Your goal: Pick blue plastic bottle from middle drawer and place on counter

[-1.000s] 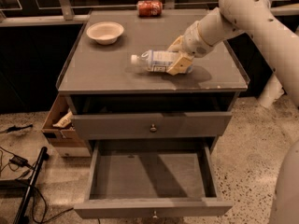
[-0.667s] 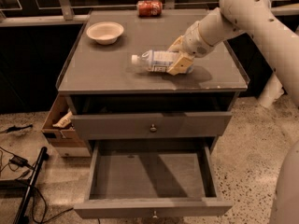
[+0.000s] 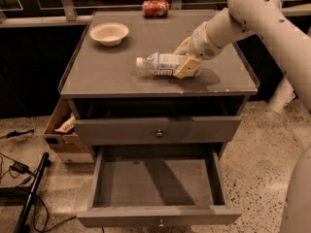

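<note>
The blue plastic bottle (image 3: 163, 63) lies on its side on the counter (image 3: 112, 76), white cap pointing left. My gripper (image 3: 187, 58) reaches in from the right, and its tan fingers (image 3: 186, 71) are open around the bottle's bottom end, resting at counter level. The middle drawer (image 3: 155, 186) is pulled out below, and its flat grey floor is bare.
A white bowl (image 3: 109, 33) sits at the counter's back left and a red soda can (image 3: 155, 8) lies at the back edge. A shut knobbed drawer (image 3: 159, 130) is above the open one. A cardboard box (image 3: 59, 130) and cables (image 3: 24, 193) are on the floor to the left.
</note>
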Motion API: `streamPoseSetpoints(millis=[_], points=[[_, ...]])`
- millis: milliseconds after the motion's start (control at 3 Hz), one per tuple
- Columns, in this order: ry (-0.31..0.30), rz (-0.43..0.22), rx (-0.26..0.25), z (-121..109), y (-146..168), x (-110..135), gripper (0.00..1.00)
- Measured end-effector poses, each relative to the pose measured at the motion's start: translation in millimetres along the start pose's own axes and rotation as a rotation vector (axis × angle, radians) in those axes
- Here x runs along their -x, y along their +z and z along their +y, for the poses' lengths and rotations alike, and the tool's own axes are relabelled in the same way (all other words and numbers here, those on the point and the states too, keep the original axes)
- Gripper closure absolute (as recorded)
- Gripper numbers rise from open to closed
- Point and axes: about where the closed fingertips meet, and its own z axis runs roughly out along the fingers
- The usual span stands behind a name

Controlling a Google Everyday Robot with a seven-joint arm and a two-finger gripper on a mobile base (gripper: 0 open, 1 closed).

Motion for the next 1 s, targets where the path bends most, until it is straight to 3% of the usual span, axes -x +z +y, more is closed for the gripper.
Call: streamPoseSetpoints(millis=[333,667,1000], points=[[0.000,0.000,0.000,0.0,0.0,0.0,0.11],[0.000,0.000,0.001,0.1,0.3,0.1,0.00],[0.000,0.000,0.001,0.1,0.3,0.1,0.00]])
